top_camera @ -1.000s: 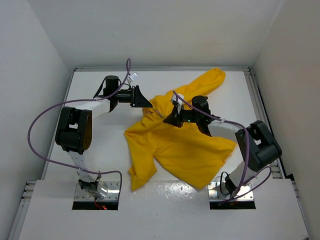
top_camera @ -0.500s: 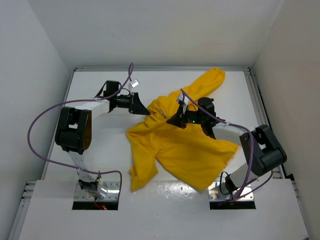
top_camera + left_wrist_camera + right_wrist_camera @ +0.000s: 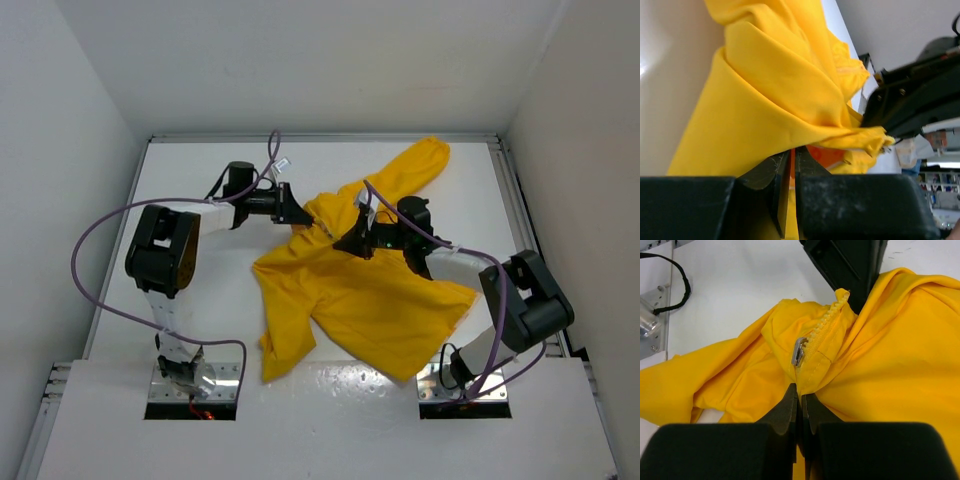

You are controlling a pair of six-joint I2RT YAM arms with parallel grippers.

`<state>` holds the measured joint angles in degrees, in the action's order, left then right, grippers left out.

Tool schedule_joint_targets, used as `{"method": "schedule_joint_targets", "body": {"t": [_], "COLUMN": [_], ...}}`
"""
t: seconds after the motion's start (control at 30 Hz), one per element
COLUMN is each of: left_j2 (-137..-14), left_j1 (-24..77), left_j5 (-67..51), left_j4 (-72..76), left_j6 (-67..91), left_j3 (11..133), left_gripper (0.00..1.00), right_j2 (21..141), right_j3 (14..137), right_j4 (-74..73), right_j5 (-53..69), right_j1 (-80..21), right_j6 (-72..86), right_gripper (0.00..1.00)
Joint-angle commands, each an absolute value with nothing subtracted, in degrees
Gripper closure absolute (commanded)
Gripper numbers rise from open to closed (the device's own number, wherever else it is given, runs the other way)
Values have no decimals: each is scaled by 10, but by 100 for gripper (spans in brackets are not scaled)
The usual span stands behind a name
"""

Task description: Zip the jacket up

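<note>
The jacket (image 3: 360, 300) lies crumpled on the middle of the white table (image 3: 200, 180), one sleeve (image 3: 415, 165) thrown toward the far right corner. It is thin, limp cloth (nothing stiff in it but the zip), so it should weigh little. It will likely bunch, slide and fold rather than hold any shape I give it.

My right gripper (image 3: 801, 390) has its jaws pressed together on a fold of yellow fabric just below the metal zip pull (image 3: 798, 351). The pull hangs at the lower end of the yellow zipper teeth (image 3: 827, 320). My left gripper (image 3: 791, 159) is at the collar end, its jaws nearly together on a thin layer of the cloth, with a little of the orange-speckled lining (image 3: 822, 156) showing just beyond. From that cramped view I believe it has the edge by the zip, though I cannot make out exactly which layer.

My judgement is that pinching loose cloth will only drag the whole garment. The places to take hold are the pull tab itself, small and smooth and likely to slip, and the fabric close beside the teeth. With the teeth drawn taut between my two hands, the slider should have a straight track.
</note>
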<state>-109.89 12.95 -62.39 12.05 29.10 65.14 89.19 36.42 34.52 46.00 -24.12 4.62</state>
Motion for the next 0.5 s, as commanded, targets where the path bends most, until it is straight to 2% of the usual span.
{"method": "schedule_joint_targets", "body": {"t": [0.0,0.1,0.2,0.37,0.47], "left_j2": [-1111,-1128,-1142,-1114,-1093], "left_j1": [136,136,151,193,193], "left_j5": [-585,-588,-663,-792,-837], "left_j4": [180,186,178,-30,-60], "left_j6": [330,337,324,124,93], "left_j3": [670,670,692,735,722], "left_gripper": [86,86,86,89,89], "right_j2": [865,865,866,879,882], "right_j3": [364,365,366,374,375], "right_j4": [390,389,379,367,357], "right_j5": [505,512,509,497,488], "right_j1": [-243,-243,-243,-243,-241], "right_j6": [27,24,10,5,-24], "right_gripper": [100,100,100,100,100]}}
